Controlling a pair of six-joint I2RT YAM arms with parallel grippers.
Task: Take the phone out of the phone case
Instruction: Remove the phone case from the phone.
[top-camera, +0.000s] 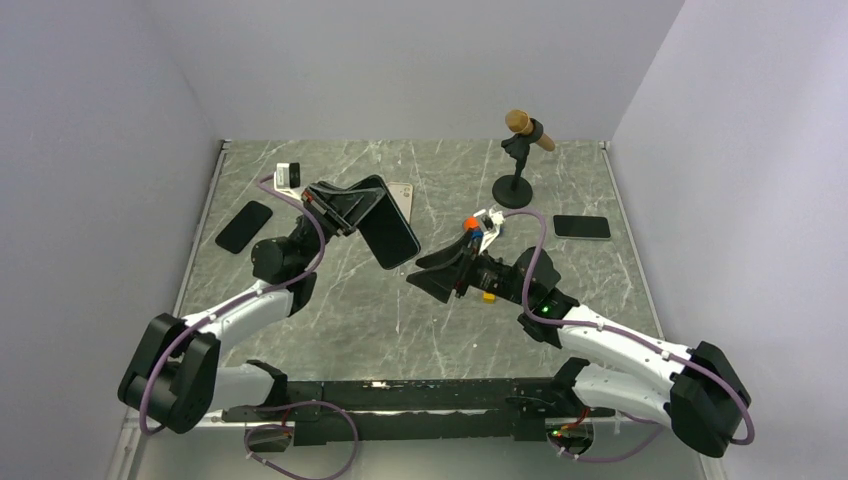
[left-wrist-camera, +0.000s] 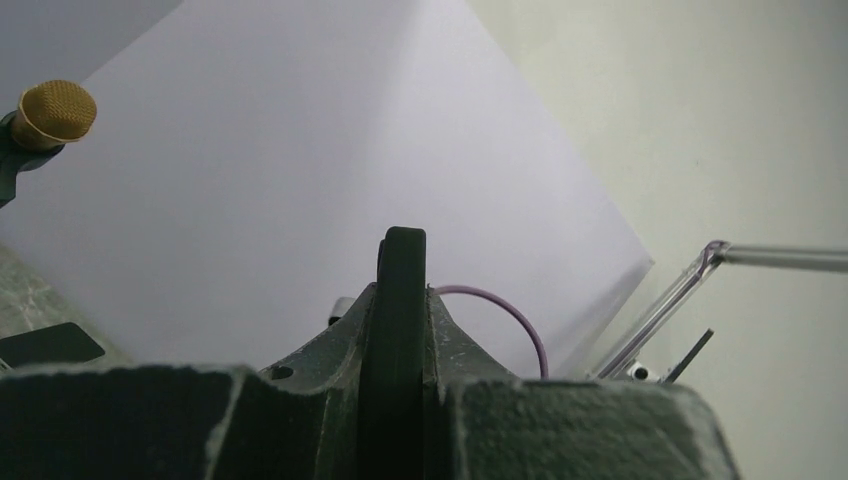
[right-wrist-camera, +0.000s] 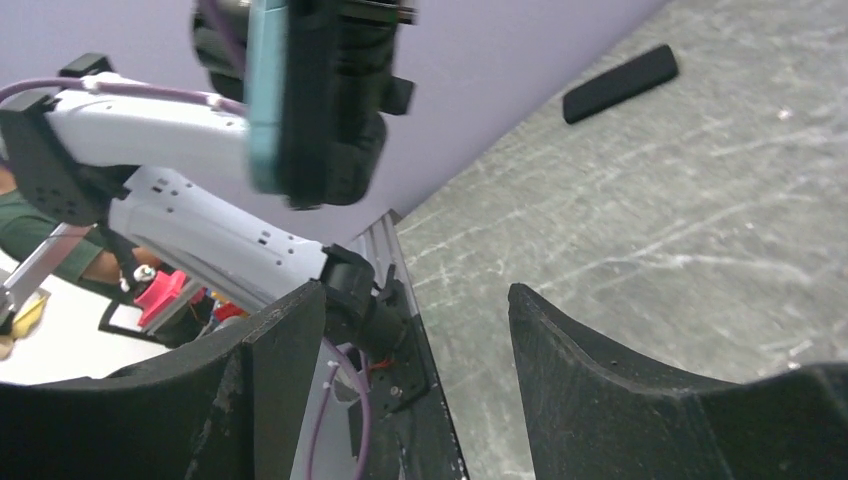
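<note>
The black phone case with the phone (top-camera: 390, 228) is held tilted in the air above the table's left middle. My left gripper (top-camera: 350, 207) is shut on its upper left end. In the left wrist view the case's black edge (left-wrist-camera: 400, 300) stands upright between the pinched fingers (left-wrist-camera: 455, 340). My right gripper (top-camera: 425, 272) is open and empty, just right of and below the case's lower end, apart from it. In the right wrist view the case (right-wrist-camera: 275, 95) shows edge-on at the top, with a teal side, above the open gripper (right-wrist-camera: 415, 295).
A black phone (top-camera: 243, 226) lies at the left of the table, another (top-camera: 581, 226) at the right. A microphone on a stand (top-camera: 520, 160) stands at the back right. A pale flat item (top-camera: 403, 195) lies behind the held case. White walls enclose the table.
</note>
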